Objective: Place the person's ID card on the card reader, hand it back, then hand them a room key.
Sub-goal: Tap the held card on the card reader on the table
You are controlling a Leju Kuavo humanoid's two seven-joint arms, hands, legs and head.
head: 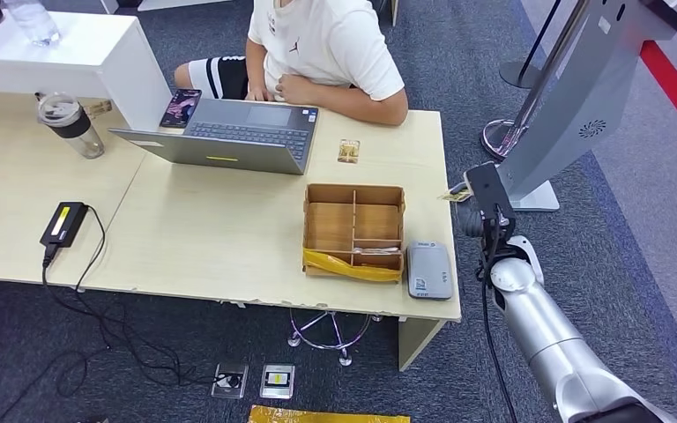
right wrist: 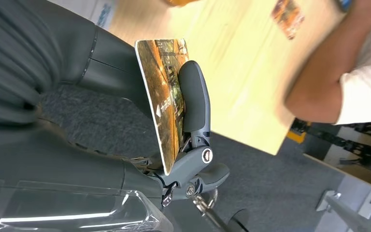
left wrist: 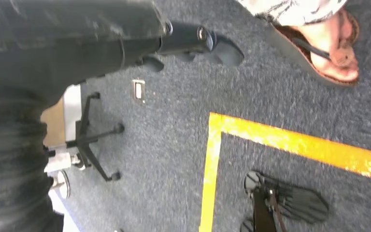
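— Where's the card?
— Pinched flat in the right hand (right wrist: 174, 121), thumb against one face of the card (right wrist: 163, 96), just off the table's (head: 229, 238) edge beside the grey reader (head: 428, 270).
— How will it handle?
— Thin, stiff, probably slick; grip the faces, not edges.
— Left hand (left wrist: 193, 43)?
— Hanging over carpet; it is open.

The glossy gold-brown printed plastic card (right wrist: 164, 101) is pinched in the matt dark grey plastic right hand (right wrist: 174, 125), behind which rises a smooth silver metal forearm (head: 551, 339). Just beside the hand lies the pale, matt wood-laminate table (head: 203, 238). On it, near the hand, sit a smooth grey plastic card reader (head: 428, 270) and a brown matt cardboard divided tray (head: 354, 231). Below the hand spreads rough blue-grey carpet (head: 458, 370). The left hand (left wrist: 193, 46) is matt dark plastic.
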